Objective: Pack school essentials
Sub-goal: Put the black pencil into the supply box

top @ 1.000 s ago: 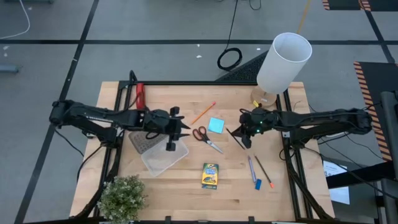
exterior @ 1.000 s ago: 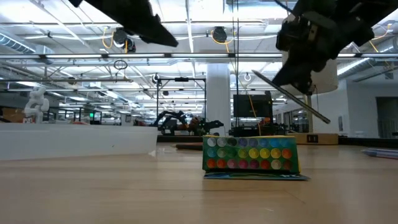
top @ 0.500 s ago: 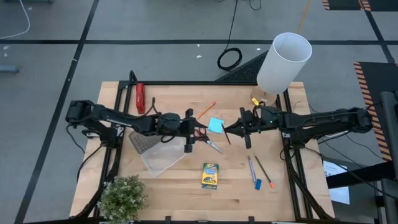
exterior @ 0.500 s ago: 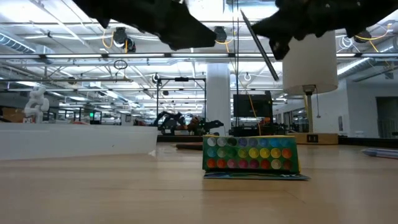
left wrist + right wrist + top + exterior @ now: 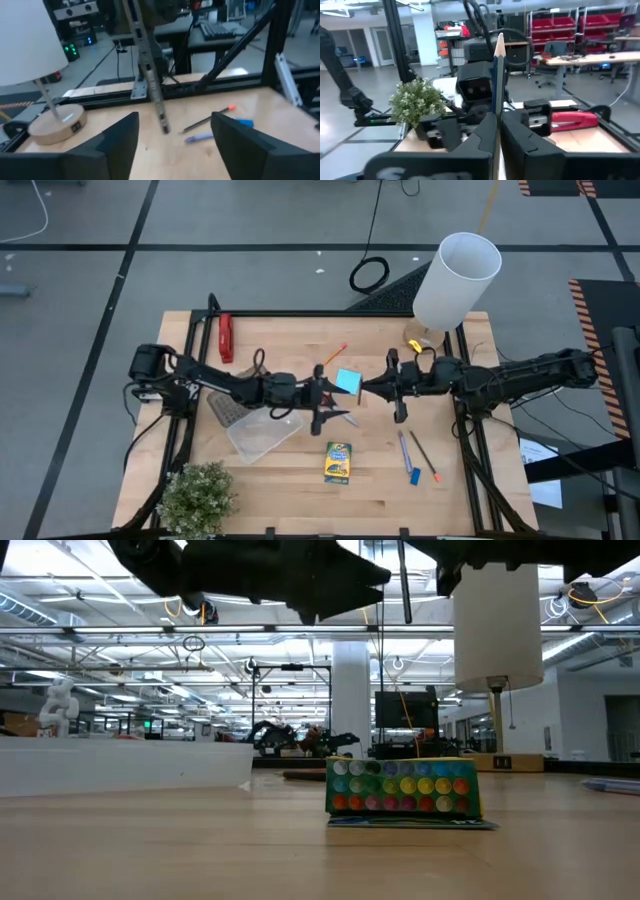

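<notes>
Standing upright between pinched fingers: dark pencil (image 5: 497,75), tip up, held by right gripper (image 5: 372,386) just right of the light-blue square notepad (image 5: 348,381). Left gripper (image 5: 333,394) — fingers spread, empty — just left of the notepad (facing the right gripper). Yellow-green crayon box (image 5: 339,462) below the notepad; red-handled scissors (image 5: 339,414) partly hidden.

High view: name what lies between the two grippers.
In the high view, the light-blue notepad lies on the table between the left gripper and the right gripper, which holds the dark pencil.
</notes>
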